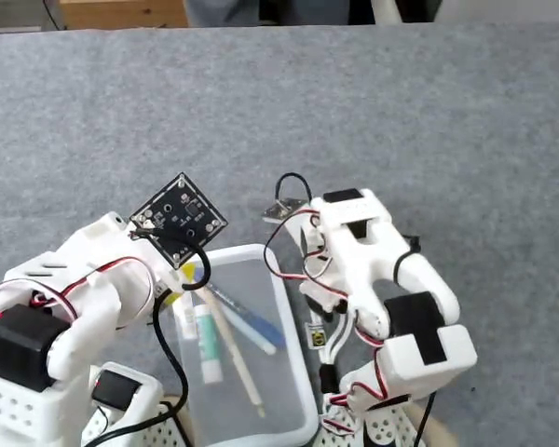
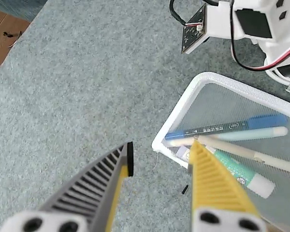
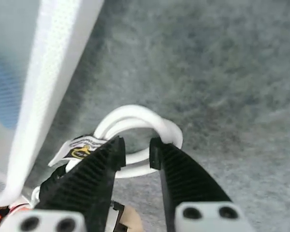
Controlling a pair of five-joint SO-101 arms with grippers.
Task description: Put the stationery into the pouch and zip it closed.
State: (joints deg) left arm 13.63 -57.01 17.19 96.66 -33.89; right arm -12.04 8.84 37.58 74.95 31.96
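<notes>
Presently left end effector (image 2: 162, 144) spread, straddling pouch (image 2: 183, 104) corner, pens (image 2: 232, 126) just beside; right end effector (image 3: 136, 141) slightly parted.

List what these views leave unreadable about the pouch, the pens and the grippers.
Pouch zip: in the high view one side lies under the left arm and its camera board, so open or shut is unclear.
Blue pen: the left wrist view cannot settle whether it lies under the mesh or on it.
Right gripper: in the right wrist view its own fingers cover any contact with the white loop.
</notes>
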